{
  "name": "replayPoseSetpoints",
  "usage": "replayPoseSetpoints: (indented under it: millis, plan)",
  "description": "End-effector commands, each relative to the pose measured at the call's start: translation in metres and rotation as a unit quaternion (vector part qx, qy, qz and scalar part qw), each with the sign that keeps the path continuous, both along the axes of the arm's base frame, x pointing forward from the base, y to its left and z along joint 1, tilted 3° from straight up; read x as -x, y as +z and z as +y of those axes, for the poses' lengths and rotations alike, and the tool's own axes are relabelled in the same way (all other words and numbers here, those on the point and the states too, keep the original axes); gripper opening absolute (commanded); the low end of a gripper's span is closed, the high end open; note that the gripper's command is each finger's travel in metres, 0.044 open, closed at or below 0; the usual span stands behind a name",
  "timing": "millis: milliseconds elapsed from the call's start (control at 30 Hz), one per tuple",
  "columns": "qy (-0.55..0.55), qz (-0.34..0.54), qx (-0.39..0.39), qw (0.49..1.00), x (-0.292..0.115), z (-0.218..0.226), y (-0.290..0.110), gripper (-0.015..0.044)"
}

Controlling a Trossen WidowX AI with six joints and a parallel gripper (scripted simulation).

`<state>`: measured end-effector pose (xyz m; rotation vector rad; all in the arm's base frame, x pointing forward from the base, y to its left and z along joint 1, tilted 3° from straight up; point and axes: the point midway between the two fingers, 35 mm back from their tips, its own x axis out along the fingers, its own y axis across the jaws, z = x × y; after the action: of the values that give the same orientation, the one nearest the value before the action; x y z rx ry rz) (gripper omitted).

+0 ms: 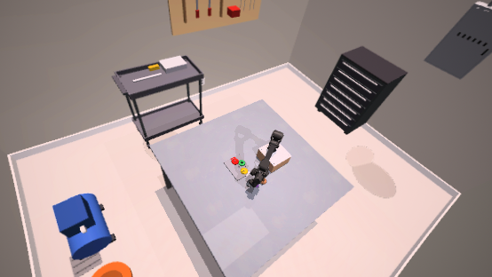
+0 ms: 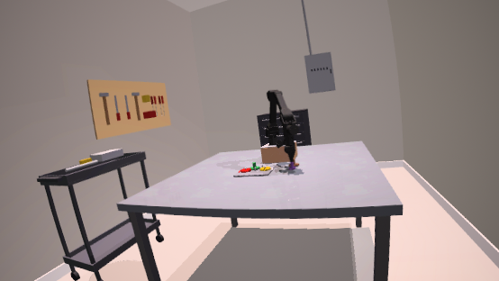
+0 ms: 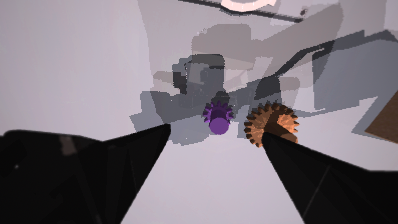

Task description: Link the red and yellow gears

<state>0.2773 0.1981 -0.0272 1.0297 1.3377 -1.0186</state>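
While the tool [image 3: 214,132] stands open — small purple gear [image 3: 219,114], toothed, round-knobbed, orange-brown gear [image 3: 260,126] beside it, larger, fine-toothed.
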Motion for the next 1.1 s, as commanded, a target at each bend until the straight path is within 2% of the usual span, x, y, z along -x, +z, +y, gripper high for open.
replayPoseSetpoints:
  millis: [0,567,1033,1067]
  plan:
    - [-0.002,0.007,0.003,1.0,0.003,-0.001,-0.009,0.044]
    - [-0.002,0.007,0.003,1.0,0.004,-0.002,-0.024,0.044]
    - [-0.002,0.007,0.003,1.0,0.004,-0.002,-0.024,0.0072]
    - [-0.002,0.007,0.003,1.0,0.004,-0.002,-0.024,0.0066]
